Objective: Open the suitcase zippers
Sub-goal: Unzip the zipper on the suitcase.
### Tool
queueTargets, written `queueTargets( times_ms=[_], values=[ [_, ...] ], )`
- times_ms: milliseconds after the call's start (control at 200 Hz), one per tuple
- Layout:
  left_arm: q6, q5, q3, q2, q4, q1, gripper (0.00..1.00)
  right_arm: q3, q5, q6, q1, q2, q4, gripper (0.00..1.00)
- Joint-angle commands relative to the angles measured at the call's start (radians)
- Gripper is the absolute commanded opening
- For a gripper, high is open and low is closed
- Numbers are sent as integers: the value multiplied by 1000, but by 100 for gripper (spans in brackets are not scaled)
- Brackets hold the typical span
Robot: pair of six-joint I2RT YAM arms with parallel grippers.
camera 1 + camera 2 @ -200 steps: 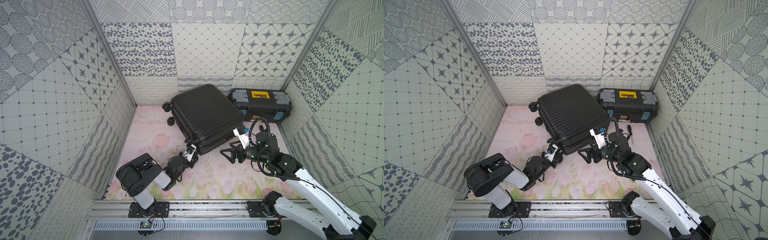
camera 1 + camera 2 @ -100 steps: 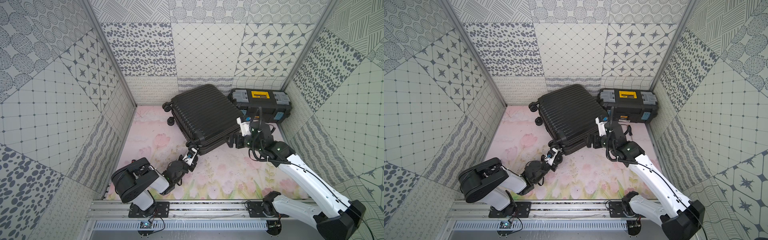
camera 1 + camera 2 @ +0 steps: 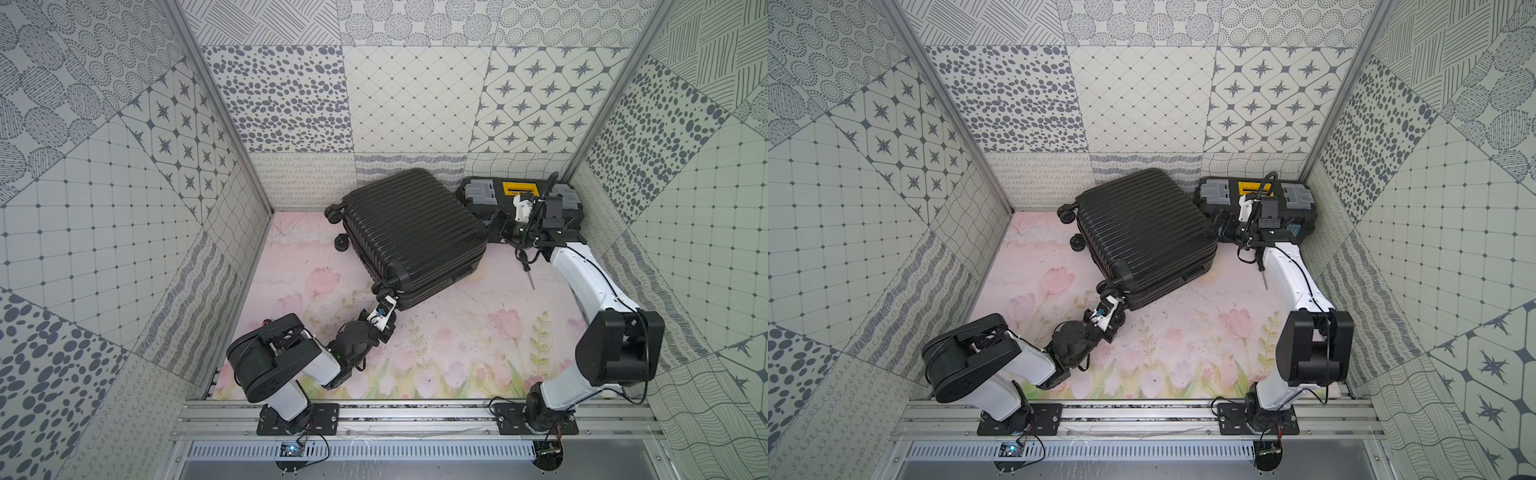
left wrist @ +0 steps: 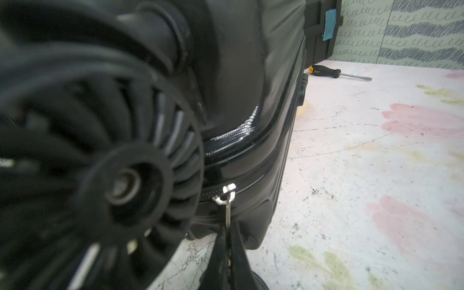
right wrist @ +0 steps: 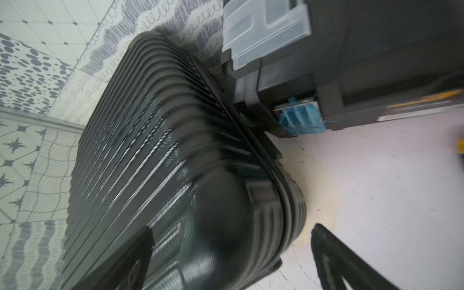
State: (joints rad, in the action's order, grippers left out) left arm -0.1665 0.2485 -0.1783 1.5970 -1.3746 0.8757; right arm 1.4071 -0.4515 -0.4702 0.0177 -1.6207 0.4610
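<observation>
The black ribbed suitcase [image 3: 411, 232] [image 3: 1142, 232] lies flat at the back of the floor. My left gripper [image 3: 387, 294] [image 3: 1111, 297] sits low at its near left corner, beside a spinner wheel [image 4: 125, 175]. In the left wrist view, this gripper [image 4: 229, 233] is shut on the metal zipper pull [image 4: 227, 200], which hangs from the zipper track [image 4: 253, 175] along the seam. My right gripper [image 3: 497, 224] [image 3: 1223, 224] is open at the suitcase's far right corner. Its fingers [image 5: 138, 256] straddle that rounded corner, where the zipper seam [image 5: 263, 155] runs.
A black toolbox [image 3: 478, 193] [image 3: 1217, 193] with grey latches and a yellow handle stands against the back wall, touching the suitcase's right end. A screwdriver [image 3: 528, 270] [image 4: 326, 71] lies on the floor under my right forearm. Patterned walls close in three sides.
My right arm has swung from the suitcase's front side back to its far right corner by the toolbox, jaws widening a little. My left gripper stays shut at the near corner.
</observation>
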Motion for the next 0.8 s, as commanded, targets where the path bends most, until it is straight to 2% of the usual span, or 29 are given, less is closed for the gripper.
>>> queueTargets(
  times_ms=[0, 65, 270, 550, 795],
  values=[
    [-9, -66, -13, -2, -40, 8, 0, 67, -215, 43, 18, -48, -2, 99],
    [-7, -74, -9, -10, -40, 10, 0, 67, -233, 75, 38, -57, 13, 99],
    [-18, -72, 11, -45, -39, 46, 0, -8, -184, 131, 120, -33, 46, 98],
    [-22, 9, 68, -121, -37, 127, 0, -219, -98, 42, 180, 99, -76, 94],
    [-6, 71, 59, -110, -37, 162, 0, -340, -20, -30, 322, 182, -144, 93]
  ],
)
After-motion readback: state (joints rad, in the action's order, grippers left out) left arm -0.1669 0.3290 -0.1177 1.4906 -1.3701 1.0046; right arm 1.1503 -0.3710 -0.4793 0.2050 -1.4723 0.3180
